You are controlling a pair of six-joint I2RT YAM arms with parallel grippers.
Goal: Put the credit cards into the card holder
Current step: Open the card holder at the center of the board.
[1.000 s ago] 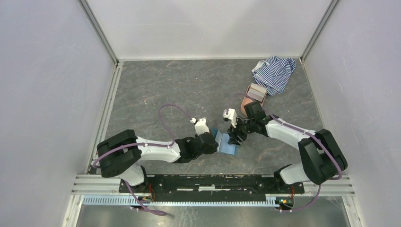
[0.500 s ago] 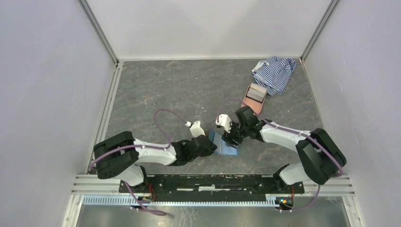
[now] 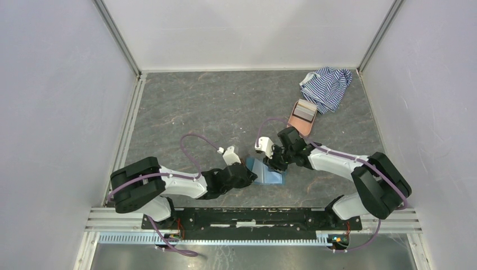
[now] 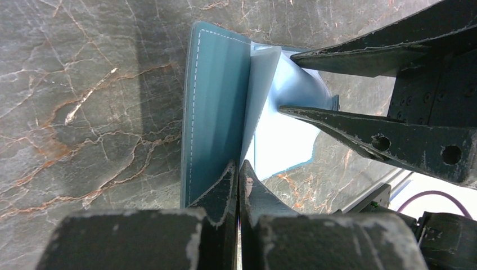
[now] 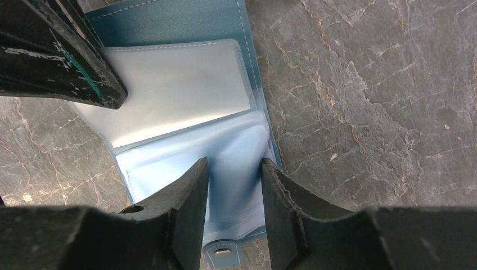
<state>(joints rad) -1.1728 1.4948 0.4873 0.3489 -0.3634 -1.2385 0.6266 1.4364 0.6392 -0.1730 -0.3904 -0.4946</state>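
Card holder point(image 3: 269, 175) lies open on the table, with the pink case point(image 3: 304, 115) well beyond it to the right. The left gripper point(image 3: 247, 174) meets its left edge and the right gripper point(image 3: 274, 164) hangs over its far side.

Left wrist: the left gripper point(image 4: 238, 185) is pinched tight on the card holder's point(image 4: 216, 112) raised pale sleeve.

Right wrist: the right gripper point(image 5: 233, 169) stands partway apart, straddling a blurred pale sleeve inside the card holder point(image 5: 169, 90).

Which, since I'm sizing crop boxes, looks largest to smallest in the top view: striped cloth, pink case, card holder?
1. striped cloth
2. pink case and card holder: these look alike, and the holder is partly covered, so I won't rank them.
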